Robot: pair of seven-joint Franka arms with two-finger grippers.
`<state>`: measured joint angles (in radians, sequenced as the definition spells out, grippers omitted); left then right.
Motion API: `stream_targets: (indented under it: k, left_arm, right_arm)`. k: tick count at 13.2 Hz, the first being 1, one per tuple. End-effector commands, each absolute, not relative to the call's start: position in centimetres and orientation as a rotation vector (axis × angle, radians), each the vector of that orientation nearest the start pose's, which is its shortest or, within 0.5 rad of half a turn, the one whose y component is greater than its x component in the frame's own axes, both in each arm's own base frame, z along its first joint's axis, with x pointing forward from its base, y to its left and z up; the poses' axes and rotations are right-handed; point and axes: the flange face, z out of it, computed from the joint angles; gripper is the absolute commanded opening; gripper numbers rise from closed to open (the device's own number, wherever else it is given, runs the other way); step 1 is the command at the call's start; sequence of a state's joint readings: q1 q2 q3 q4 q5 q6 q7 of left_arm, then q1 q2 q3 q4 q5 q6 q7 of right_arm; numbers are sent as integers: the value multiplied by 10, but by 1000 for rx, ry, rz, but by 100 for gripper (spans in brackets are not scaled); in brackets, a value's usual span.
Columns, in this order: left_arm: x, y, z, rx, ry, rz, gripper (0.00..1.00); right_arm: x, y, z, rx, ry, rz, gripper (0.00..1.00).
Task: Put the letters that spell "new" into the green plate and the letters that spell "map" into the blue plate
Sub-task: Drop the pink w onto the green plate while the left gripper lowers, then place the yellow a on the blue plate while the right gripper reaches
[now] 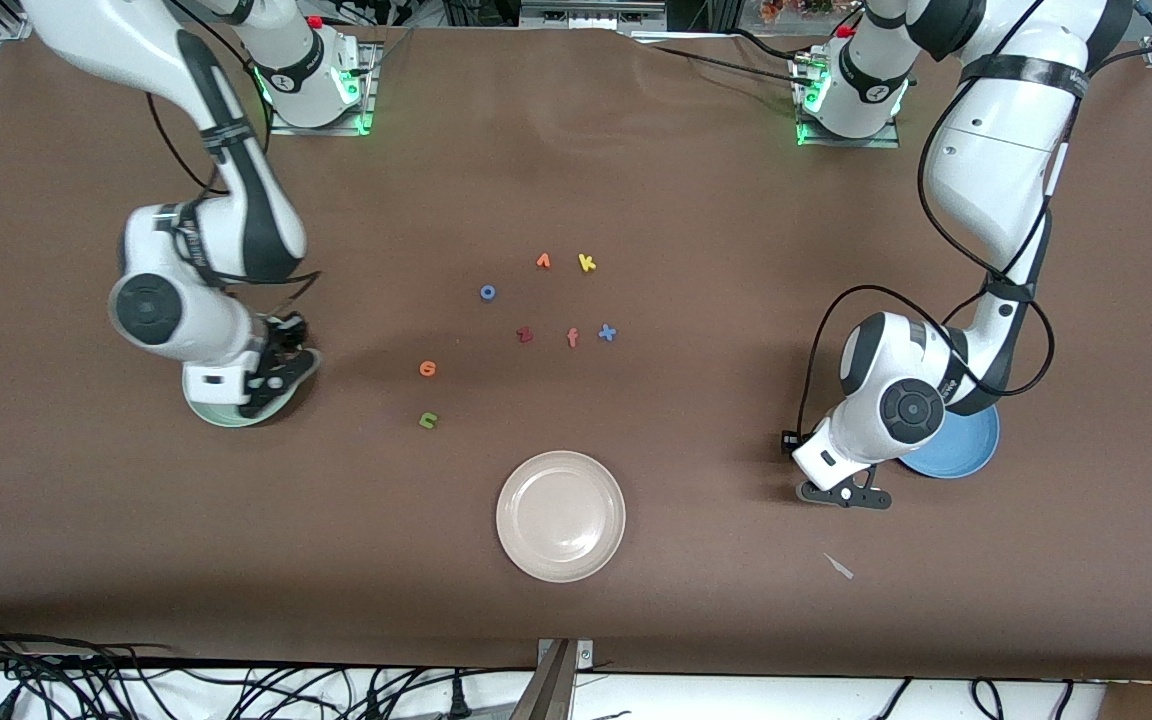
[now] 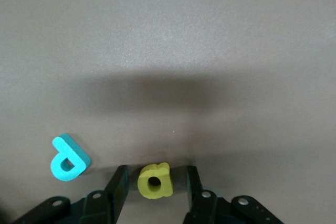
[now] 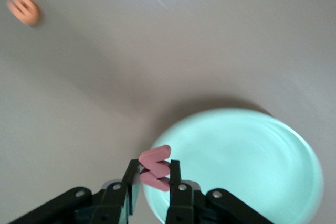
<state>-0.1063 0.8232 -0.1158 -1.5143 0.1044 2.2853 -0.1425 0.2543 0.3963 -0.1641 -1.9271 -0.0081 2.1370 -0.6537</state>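
Note:
My left gripper [image 1: 841, 493] is low at the table beside the blue plate [image 1: 958, 452], open, with its fingers [image 2: 118, 188] on either side of the yellow a [image 2: 155, 181] and a gap on each side. The teal p [image 2: 68, 158] lies flat close by. My right gripper [image 3: 154, 167] is shut on the salmon-pink w [image 3: 155, 167] and hangs over the rim of the green plate [image 3: 247, 161], which my right arm half covers [image 1: 216, 415]. The orange e [image 1: 427, 369] and green n [image 1: 427, 420] lie mid-table.
A cream-white plate [image 1: 561, 515] sits nearest the front camera. Farther back lie a blue o [image 1: 487, 292], an orange pointed letter [image 1: 543, 261], a yellow k [image 1: 587, 263], a red letter [image 1: 524, 334], a pinkish f [image 1: 572, 338] and a blue x [image 1: 607, 333].

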Motion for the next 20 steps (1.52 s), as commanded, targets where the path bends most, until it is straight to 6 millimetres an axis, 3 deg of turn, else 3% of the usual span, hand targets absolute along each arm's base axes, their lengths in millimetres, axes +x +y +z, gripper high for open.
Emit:
stream_targets:
  k: [1,4,5,6,7,8,11,14,17,20]
  left_arm:
    - [692,-139,166,-3107,191,65,37]
    - [693,-139,167,-3108,187,63,19]
    - [693,-139,167,-3108,184,65,15]
    - [693,-139,167,-3107,184,68,13]
    - [694,-140,172,-3113,175,62,12]
    - [696,-139,177,-3114,162,55,10]
    - [700,-116,203,-3106,124,101,8]
    - [701,-73,245,-3094,201,174,5]
    - [695,-23,261,-3084,335,259,5]
    - [684,33,254,-3073,561,339,7]
  right_arm:
    - [588,12,256,-2909,-1176,351,1]
    - [554,-16,197,-2957,-1115,285,3]
    - [546,-18,187,-2968,-1110,258,9]
    - [545,-19,187,-2972,-1096,264,26]
    - [546,-19,188,-2975,-1086,264,74]
    - [546,-18,190,-2975,-1086,261,84]
    - [563,-6,227,-2978,-1025,280,84]
    - [583,32,263,-2951,-898,333,84]
    - [584,85,270,-2984,-697,327,83]
    - [583,143,271,-3057,-369,273,80]
